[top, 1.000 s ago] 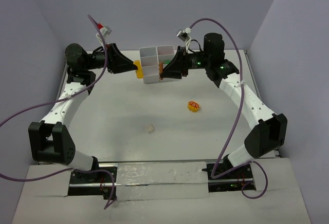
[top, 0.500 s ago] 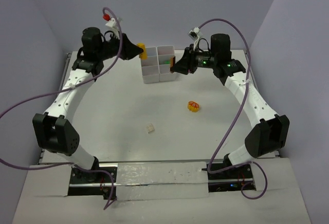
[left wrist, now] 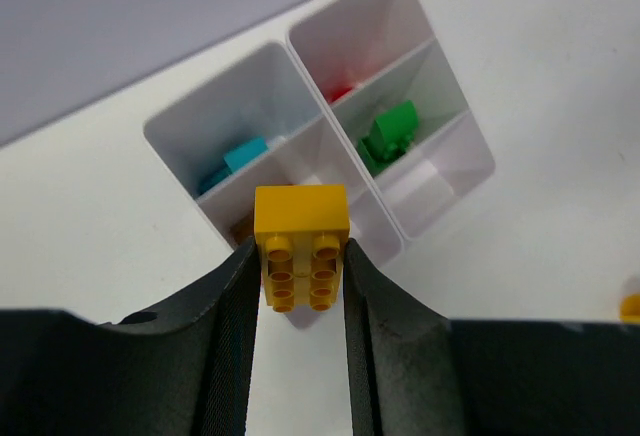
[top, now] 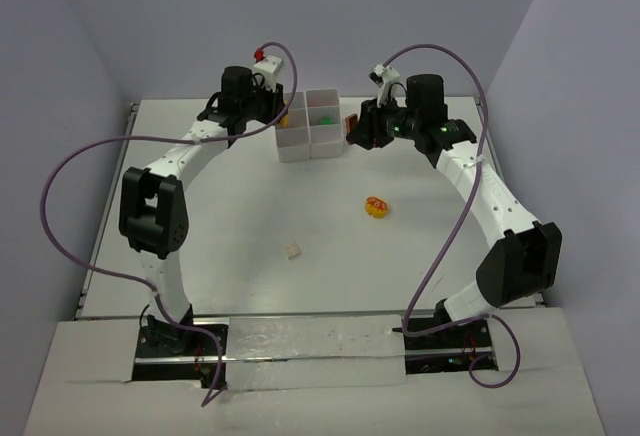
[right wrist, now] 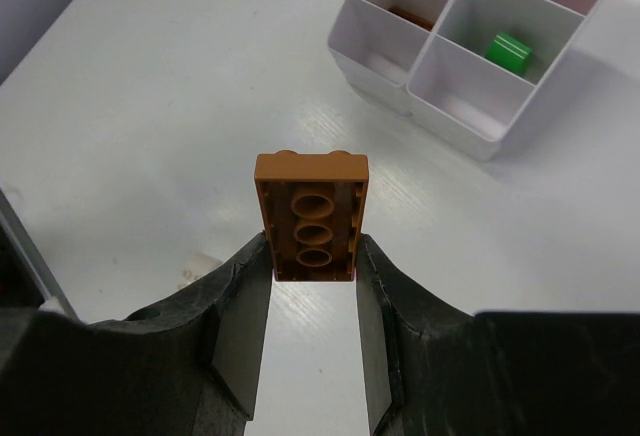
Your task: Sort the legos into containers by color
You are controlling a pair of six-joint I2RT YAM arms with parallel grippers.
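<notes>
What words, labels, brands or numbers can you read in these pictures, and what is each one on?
None can be read. The yellow plastic brick in the left gripper, the brown plastic brick in the right gripper, the white six-compartment plastic tray and the white table show no print; any stud marks are too blurred to tell.

The tray (top: 306, 128) sits far back on the desk (top: 200, 216) (bricks (left wrist: 392, 131) in several compartments); one loose brick (top: 376, 206) lies nearer, a smaller brick (top: 292, 250) nearer still, leftward.

Yellow brick (left wrist: 301, 218) and brown brick (right wrist: 311, 218): glossy plastic; white tray (left wrist: 375, 31): smooth plastic; table (right wrist: 150, 106): faintly shiny.
</notes>
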